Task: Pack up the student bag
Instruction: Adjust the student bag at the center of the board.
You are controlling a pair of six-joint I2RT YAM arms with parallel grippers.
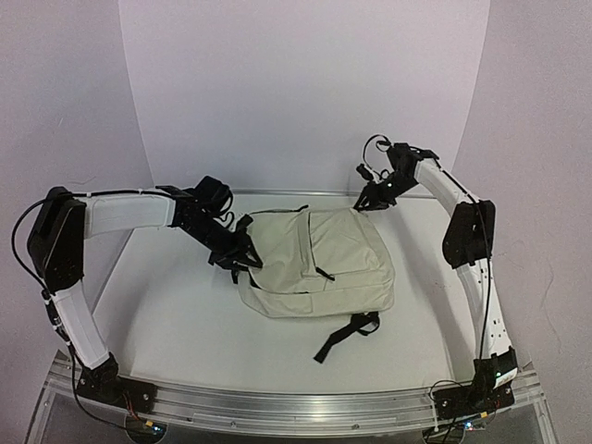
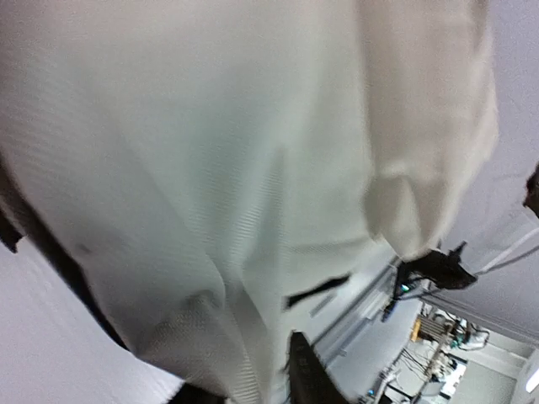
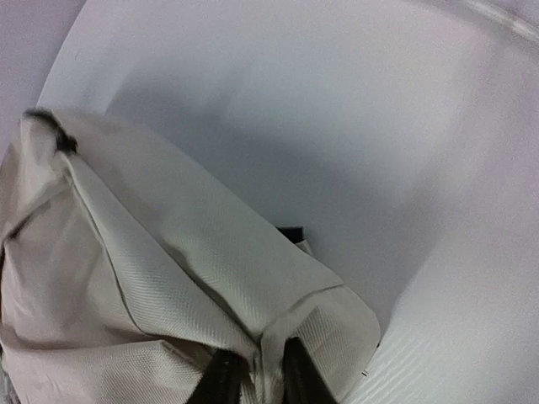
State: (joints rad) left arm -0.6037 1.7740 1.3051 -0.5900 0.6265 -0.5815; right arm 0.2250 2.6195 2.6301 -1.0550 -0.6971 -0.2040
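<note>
Fingers point(image 3: 221, 380) of the right gripper point(image 3: 257, 352), black and set narrow, pinch a fold of ribbed cream weave at the far right corner of the student bag point(image 1: 319, 264). Left gripper point(image 1: 242, 252) meets its left edge; whether it grips cannot be told. Soft and rounded-rectangular, the bag lies flat mid-table point(image 1: 176, 314), long axis left-to-right, black zip pull far, black straps point(image 1: 347, 335) trailing near.

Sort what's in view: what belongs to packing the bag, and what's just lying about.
Belongs to the job:
- student bag, with its loose black strap
- left gripper, at the bag's left edge
- right gripper, at its far right corner

Just there:
- white table
- white backdrop

No items to pack are visible.
</note>
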